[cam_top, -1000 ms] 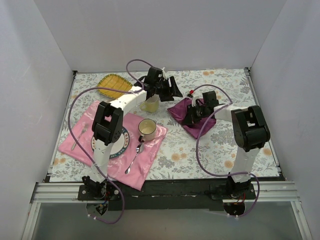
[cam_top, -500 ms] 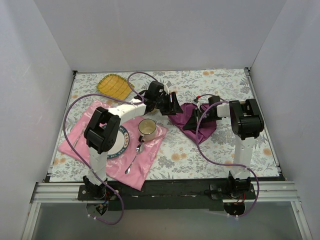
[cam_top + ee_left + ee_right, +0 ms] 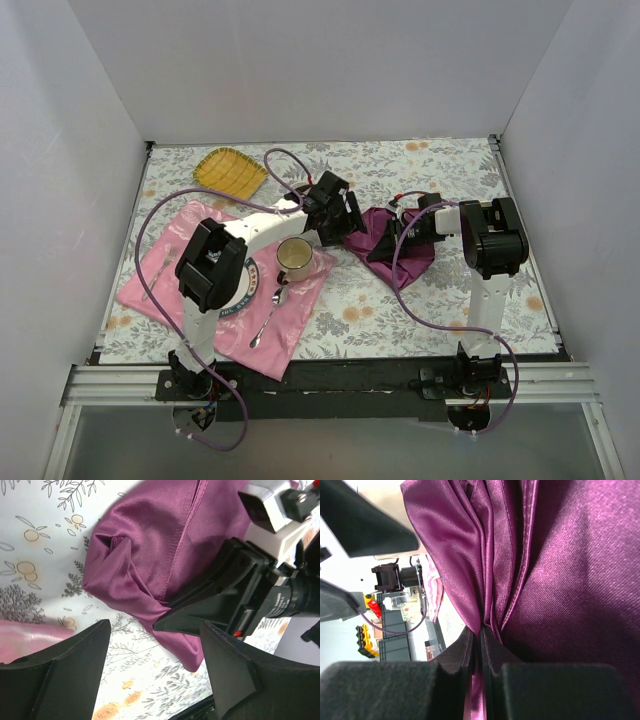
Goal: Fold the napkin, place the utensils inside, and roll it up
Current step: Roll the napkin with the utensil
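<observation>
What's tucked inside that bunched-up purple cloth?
Only the napkin itself shows: layers of its own satin folds, one of them pinched by the right end effector. Nothing pokes out of it. Whatever might lie deeper in the bundle is covered by the cloth.

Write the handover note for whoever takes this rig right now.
Right gripper: jaws shut on a pinched fold of the napkin.
Left gripper: jaws open, holding nothing, poised at the napkin's left side.
Napkin: bunched in a crumpled heap on the floral tablecloth, right of the mug.
Utensils: a spoon and a fork on the pink cloth.
Done: no neat fold shows yet.
Left: flatten and fold the napkin, place the utensils inside, roll it up.
</observation>
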